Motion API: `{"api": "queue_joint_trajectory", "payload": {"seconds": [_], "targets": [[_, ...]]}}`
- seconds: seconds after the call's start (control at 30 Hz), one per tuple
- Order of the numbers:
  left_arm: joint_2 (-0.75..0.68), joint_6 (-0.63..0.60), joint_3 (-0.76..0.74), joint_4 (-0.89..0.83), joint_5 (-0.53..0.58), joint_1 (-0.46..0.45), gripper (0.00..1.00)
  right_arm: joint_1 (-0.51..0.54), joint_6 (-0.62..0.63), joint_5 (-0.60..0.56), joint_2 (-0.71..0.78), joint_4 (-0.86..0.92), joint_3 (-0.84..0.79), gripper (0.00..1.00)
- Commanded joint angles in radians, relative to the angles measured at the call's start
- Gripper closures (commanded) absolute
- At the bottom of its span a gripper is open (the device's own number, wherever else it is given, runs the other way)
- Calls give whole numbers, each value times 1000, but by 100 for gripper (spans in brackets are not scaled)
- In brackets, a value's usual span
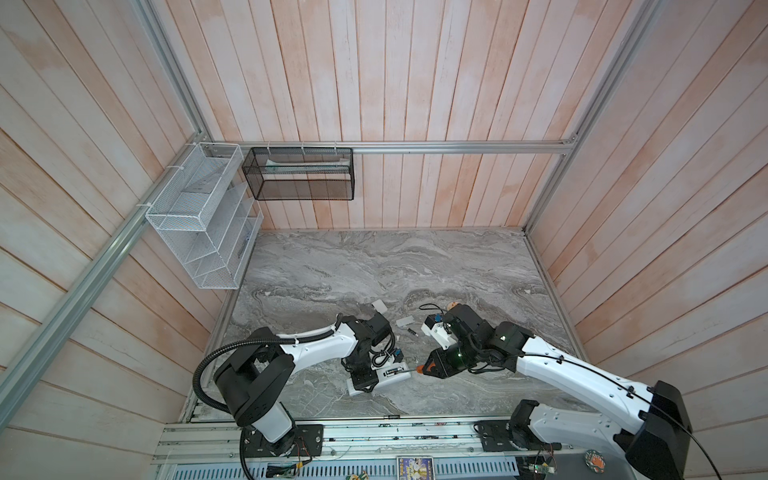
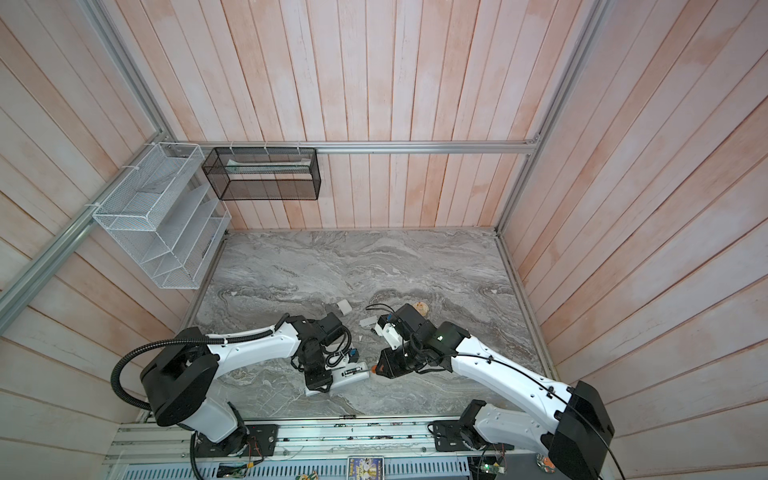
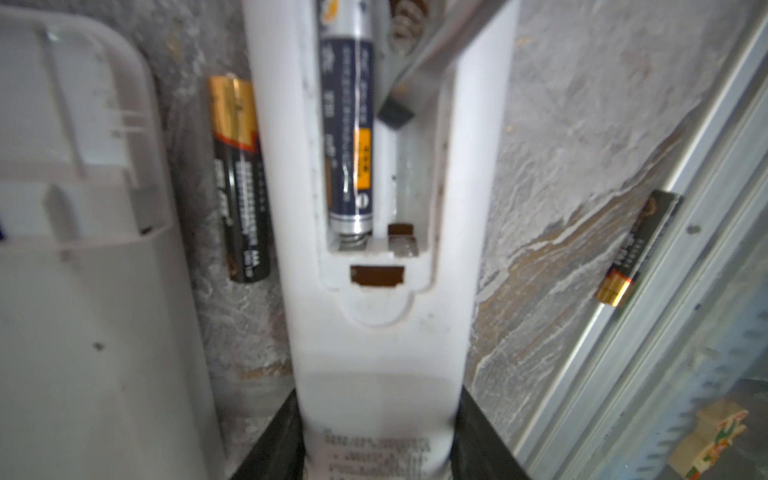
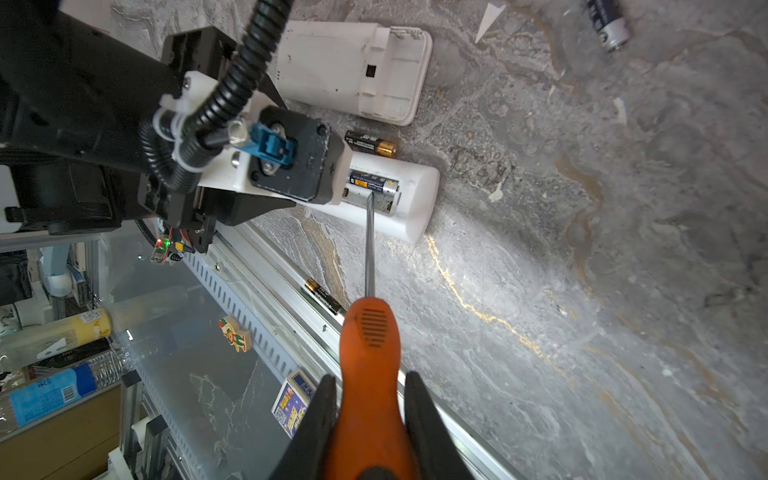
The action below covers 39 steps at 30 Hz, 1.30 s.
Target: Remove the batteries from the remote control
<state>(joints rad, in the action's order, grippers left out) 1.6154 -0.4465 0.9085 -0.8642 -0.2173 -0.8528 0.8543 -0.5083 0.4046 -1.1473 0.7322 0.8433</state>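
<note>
In the lower middle of both top views, the left fingers [image 3: 274, 440] clamp a slim white plastic remote control [image 3: 374, 332] whose open bay holds 1 dark blue cylindrical battery [image 3: 349, 137] beside an empty slot. The right fingers [image 4: 424, 415] grip an orange-handled screwdriver [image 4: 370, 353], its metal tip in that empty slot. A black-and-gold loose battery [image 3: 239, 178] lies on the grey marbled worktop [image 4: 582, 291] just beside the remote, another battery [image 3: 636, 249] at the worktop's edge.
</note>
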Motion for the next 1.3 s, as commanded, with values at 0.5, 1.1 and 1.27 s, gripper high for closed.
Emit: {"api": "queue_joint_trajectory", "payload": {"seconds": [0.5, 1.1, 1.27], "targets": [[90, 117, 79, 23, -79, -20, 100, 327, -372, -376, -47, -179, -234, 100], [69, 115, 77, 22, -137, 0, 100, 572, -656, -739, 125, -82, -409, 100], [95, 103, 78, 15, -127, 0, 100, 448, -507, -771, 323, -4, -358, 100]]}}
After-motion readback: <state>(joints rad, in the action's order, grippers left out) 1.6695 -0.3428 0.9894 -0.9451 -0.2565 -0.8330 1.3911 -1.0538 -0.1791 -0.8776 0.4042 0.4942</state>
